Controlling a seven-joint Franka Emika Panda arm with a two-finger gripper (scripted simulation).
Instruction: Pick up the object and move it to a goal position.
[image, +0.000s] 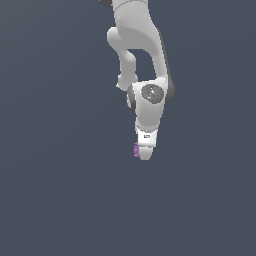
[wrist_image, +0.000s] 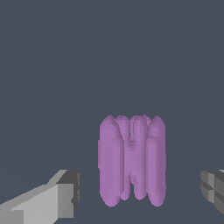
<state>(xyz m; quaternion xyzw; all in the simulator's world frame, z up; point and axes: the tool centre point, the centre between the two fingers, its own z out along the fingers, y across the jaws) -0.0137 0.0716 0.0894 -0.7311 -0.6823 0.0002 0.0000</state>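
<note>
A: Exterior view first. We see the white, jointed robot arm (image: 140, 55) hanging from the top of the frame over a flat slate-grey ground (image: 50, 200). Its white gripper (image: 144, 155) points down.

B: We note a sliver of the small purple-magenta ridged block (image: 136, 149) at the gripper's side toward the exterior view's left. We cannot tell from here whether anything touches.

A: Wrist view. We find the block (wrist_image: 132, 159) between the two fingers, one pale grey finger (wrist_image: 61, 199) and one darker pad (wrist_image: 213, 189).

B: We record the jaws standing wide apart, clear grey gaps either side of the block. Nothing gripped.
</note>
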